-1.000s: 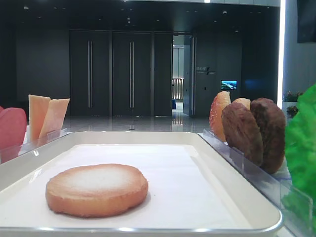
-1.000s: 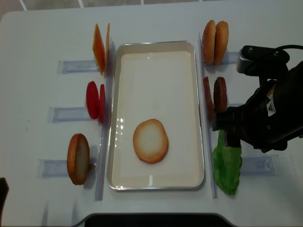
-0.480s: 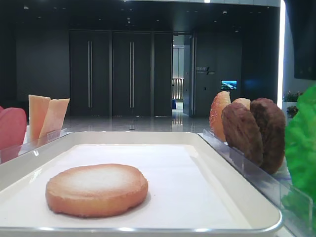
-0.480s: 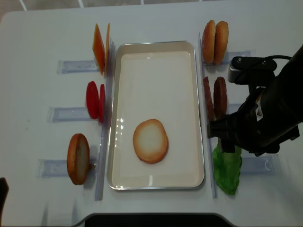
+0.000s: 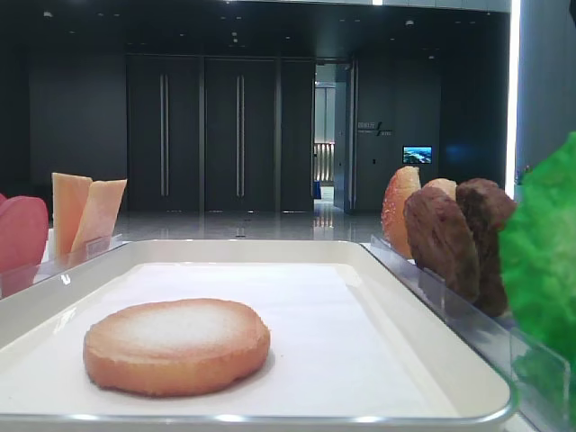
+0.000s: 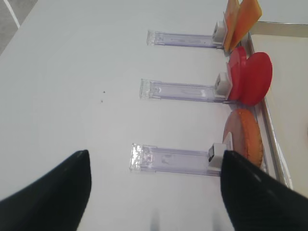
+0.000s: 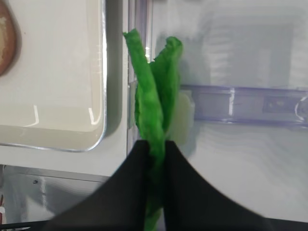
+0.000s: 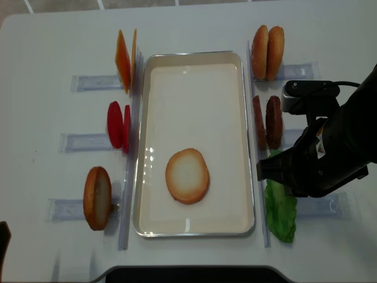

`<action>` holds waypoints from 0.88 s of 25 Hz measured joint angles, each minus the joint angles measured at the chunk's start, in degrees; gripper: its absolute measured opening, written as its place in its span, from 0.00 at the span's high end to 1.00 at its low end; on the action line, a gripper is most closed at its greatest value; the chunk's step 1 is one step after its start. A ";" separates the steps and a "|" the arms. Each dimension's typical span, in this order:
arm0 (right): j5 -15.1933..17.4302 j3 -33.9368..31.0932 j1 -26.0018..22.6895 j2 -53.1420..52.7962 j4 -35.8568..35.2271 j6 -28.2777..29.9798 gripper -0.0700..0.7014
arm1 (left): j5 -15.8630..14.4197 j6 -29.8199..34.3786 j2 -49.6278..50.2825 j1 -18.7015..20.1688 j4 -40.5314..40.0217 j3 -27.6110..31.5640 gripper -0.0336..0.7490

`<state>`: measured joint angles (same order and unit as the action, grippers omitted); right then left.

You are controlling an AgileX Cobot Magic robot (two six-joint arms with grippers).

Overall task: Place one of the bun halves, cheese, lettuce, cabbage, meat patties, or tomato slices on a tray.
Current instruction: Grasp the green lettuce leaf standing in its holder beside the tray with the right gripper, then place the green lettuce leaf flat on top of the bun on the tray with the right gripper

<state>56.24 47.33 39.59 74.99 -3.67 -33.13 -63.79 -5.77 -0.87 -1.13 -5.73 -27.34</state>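
Right gripper (image 7: 155, 159) had clamped on the lettuce (image 7: 153, 96) standing in its clear holder (image 7: 240, 103) just beside the tray (image 7: 98, 130) — one bun half (image 8: 187, 175) already inside. A thin pinch risked tearing the leaf — or dragging its neighbour out.

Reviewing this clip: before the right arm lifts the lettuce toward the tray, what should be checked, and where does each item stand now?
1. Right gripper shut on the lettuce: ok, the fingers pinch one green leaf.
2. Only one leaf taken: cannot tell; a second leaf stands right against it.
3. Tray has free room: ok, only one bun half lies on it.
4. Meat patties out of the lift path: ok, they stand in their own holder behind the lettuce.
5. Left gripper out of the way: ok, open over bare table, left of the holders.
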 joint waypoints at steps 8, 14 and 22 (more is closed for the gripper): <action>0.12 0.00 0.00 -1.65 0.34 1.24 0.86 | 0.00 0.00 0.00 0.00 0.00 0.00 0.14; 0.55 3.01 0.00 -9.22 -0.55 1.58 0.88 | 0.00 0.00 0.00 0.00 0.00 0.00 0.14; -3.92 3.41 0.00 -14.23 -11.07 8.71 0.88 | 0.00 0.00 0.00 0.00 0.00 0.00 0.14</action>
<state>52.31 50.74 39.59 60.76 -14.74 -24.42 -63.79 -5.77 -0.87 -1.13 -5.73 -27.34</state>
